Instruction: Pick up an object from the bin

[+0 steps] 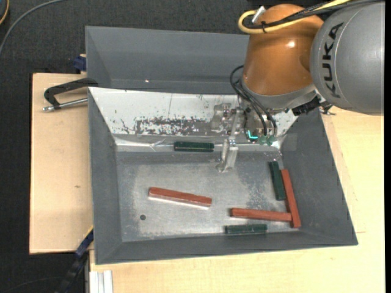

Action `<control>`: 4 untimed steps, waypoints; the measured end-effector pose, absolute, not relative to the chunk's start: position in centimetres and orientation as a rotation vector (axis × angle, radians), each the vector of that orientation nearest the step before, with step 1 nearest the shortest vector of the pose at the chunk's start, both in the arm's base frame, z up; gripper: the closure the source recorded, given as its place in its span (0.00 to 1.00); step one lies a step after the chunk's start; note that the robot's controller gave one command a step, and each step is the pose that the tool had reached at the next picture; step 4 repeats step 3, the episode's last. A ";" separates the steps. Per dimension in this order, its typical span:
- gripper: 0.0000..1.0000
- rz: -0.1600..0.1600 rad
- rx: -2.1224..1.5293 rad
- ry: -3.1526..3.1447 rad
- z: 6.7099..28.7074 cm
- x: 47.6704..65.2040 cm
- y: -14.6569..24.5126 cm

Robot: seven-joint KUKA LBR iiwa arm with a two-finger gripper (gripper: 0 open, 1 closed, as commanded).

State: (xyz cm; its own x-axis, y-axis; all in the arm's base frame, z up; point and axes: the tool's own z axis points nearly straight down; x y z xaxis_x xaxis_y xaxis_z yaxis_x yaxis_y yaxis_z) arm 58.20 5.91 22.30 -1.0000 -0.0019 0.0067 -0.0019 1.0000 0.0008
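At the back wall of the bin, the gripper hangs just beside the right end of a green bar. The bar lies along that wall, probably why the gripper stands so close in. Whether the claw is spread or pressed together, I cannot tell.

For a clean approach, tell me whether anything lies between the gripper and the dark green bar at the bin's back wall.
Nothing visible does. The gripper is right of the dark green bar, with only bare bin floor between; the red bars lie nearer the front.
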 end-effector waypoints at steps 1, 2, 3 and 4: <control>0.00 -0.002 0.027 -3.132 6.6 52.5 10.5; 1.00 -0.003 0.022 -3.142 7.1 52.9 10.4; 1.00 -0.008 -0.050 -3.156 20.1 55.4 12.3; 1.00 -0.008 -0.050 -3.156 20.1 55.4 12.3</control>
